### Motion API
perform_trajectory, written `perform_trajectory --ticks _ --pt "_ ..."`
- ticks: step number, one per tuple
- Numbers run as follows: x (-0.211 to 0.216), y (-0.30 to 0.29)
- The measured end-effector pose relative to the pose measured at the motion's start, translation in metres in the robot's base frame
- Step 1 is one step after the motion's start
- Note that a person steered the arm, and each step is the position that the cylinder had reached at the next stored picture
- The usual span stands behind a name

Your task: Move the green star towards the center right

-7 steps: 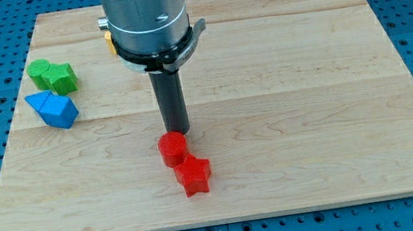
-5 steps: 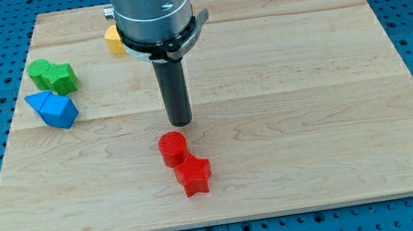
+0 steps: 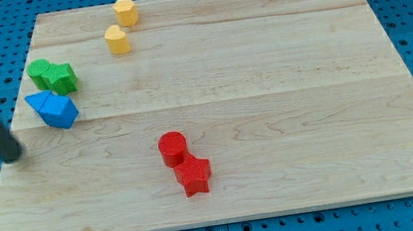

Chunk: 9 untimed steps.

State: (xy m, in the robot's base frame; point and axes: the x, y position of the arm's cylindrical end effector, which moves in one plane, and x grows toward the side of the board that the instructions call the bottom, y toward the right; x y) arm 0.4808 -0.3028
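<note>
The green star (image 3: 61, 77) lies at the board's upper left, touching a second green block (image 3: 41, 72) on its left. My tip (image 3: 12, 156) is blurred, at the board's left edge, below and left of the green star and left of the blue blocks. It touches no block.
Two blue blocks (image 3: 53, 109) sit together just below the green ones. Two yellow blocks (image 3: 125, 11) (image 3: 117, 40) lie at the top centre. A red cylinder (image 3: 172, 148) and a red star (image 3: 194, 175) touch at the bottom centre. The wooden board (image 3: 306, 77) rests on a blue pegboard.
The arm has swung from the board's centre, above the red cylinder, far to the left edge. The two yellow blocks are now uncovered. No block has moved.
</note>
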Motion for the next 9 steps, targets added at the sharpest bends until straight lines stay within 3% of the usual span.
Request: perform_trajectory --ticks 1,2,3,4,5,8,9 --pt "-0.004 -0.002" --pt "-0.081 -0.002" --pt "-0.128 -0.002" --pt "-0.146 0.011" --pt "-0.110 0.073" --pt "-0.097 0.217" --pt "-0.082 0.207"
